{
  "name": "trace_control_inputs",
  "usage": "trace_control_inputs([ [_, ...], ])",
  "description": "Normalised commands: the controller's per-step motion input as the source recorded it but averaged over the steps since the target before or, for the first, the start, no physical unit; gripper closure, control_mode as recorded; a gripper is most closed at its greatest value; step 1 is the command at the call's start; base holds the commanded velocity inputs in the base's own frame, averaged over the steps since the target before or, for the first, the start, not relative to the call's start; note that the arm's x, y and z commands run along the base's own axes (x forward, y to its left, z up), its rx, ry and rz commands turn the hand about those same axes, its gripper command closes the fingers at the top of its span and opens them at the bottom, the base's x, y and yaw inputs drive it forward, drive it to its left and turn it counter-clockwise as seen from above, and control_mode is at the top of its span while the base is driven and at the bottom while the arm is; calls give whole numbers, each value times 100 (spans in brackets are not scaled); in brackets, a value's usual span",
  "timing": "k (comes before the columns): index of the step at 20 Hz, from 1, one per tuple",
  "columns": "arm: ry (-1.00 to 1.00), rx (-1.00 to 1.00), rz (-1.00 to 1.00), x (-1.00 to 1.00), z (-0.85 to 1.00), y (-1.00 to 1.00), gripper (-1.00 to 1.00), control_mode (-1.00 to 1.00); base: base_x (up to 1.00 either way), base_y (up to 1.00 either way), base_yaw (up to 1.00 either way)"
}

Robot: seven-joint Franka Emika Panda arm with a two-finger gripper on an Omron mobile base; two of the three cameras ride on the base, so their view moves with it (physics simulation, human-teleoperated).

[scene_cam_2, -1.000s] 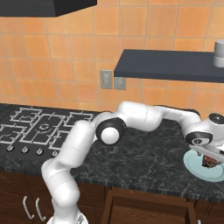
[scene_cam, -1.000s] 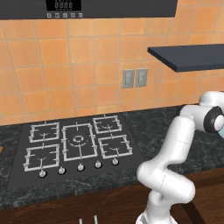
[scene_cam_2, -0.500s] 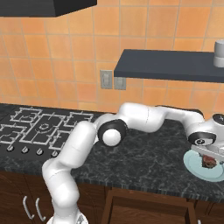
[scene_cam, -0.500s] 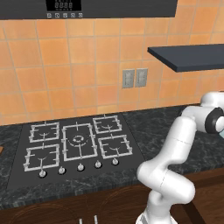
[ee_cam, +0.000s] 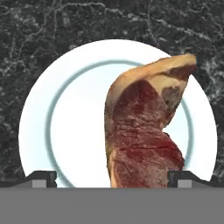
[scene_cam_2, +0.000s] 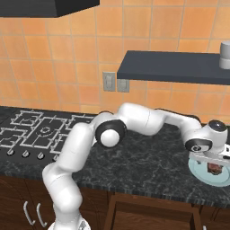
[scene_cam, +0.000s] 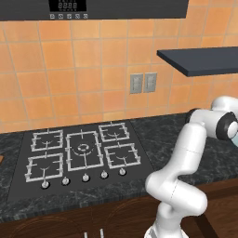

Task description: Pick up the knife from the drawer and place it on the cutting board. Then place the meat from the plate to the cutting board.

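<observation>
The meat (ee_cam: 142, 140), a raw red-brown slab with a tan fatty rim, lies on a white plate (ee_cam: 39, 118) with a pale blue ring. My gripper (ee_cam: 113, 178) hangs open right above it, one dark fingertip on each side of the meat's near end. From the right base view the gripper (scene_cam_2: 214, 161) hovers just over the meat (scene_cam_2: 216, 170) on the plate (scene_cam_2: 197, 173) at the counter's right end. The knife and the cutting board are out of view.
A drawer (scene_cam_2: 152, 211) stands open under the counter, left of the plate. A gas hob (scene_cam: 81, 151) covers the counter's left part. A dark shelf (scene_cam_2: 175, 67) hangs over the work area. A brown sliver (scene_cam: 1, 159) shows at the left edge.
The hand has sunk slightly toward the plate. The jaws have stayed open.
</observation>
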Motion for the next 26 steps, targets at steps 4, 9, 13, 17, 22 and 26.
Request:
trace_control_inputs([
  [4, 0, -3, 23, 19, -52, 0, -100, -100, 0, 0, 0],
  [9, 0, 0, 18, 10, -21, 0, -100, -100, 0, 0, 0],
  [13, 0, 0, 3, 5, 4, -1, -100, -100, 0, 0, 0],
  [17, 0, 0, 1, 14, 32, 0, -100, -100, 0, 0, 0],
  [22, 1, -2, 0, 16, 3, 0, -100, -100, 0, 0, 0],
  [26, 11, -4, 0, 19, -9, -6, -100, -100, 0, 0, 0],
])
